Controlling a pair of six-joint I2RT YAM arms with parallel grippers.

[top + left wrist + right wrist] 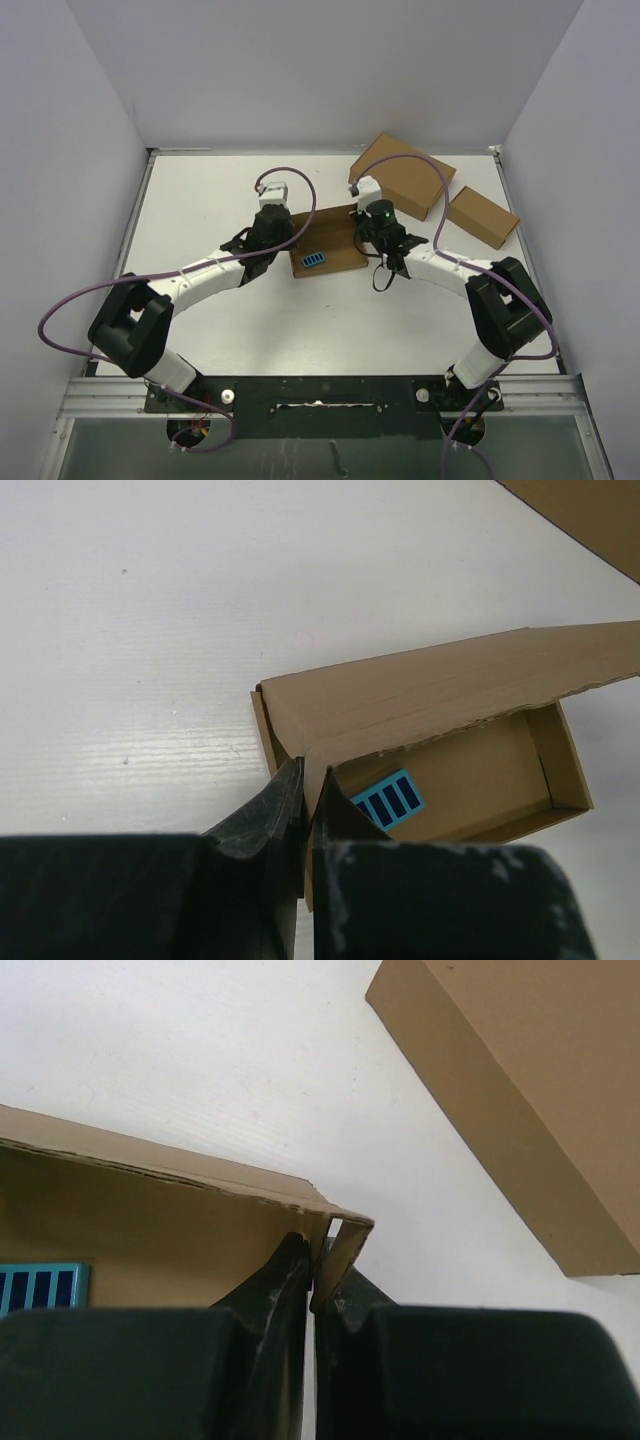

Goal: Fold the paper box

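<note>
The paper box (330,256) lies at the middle of the table (200,210), its long axis running side to side between the two arms, open side up with a blue slotted block on its floor. The left tool (306,780) is clenched on the cardboard at the box's left end corner, and the right tool (316,1260) is clenched on a small end flap at the right end. So the box sits inward of each tool, neither arm nearer. A long panel stands tilted over the interior, and folding it probably needs both ends moved together. A larger box (405,175) and a smaller one (483,215) sit apart.
</note>
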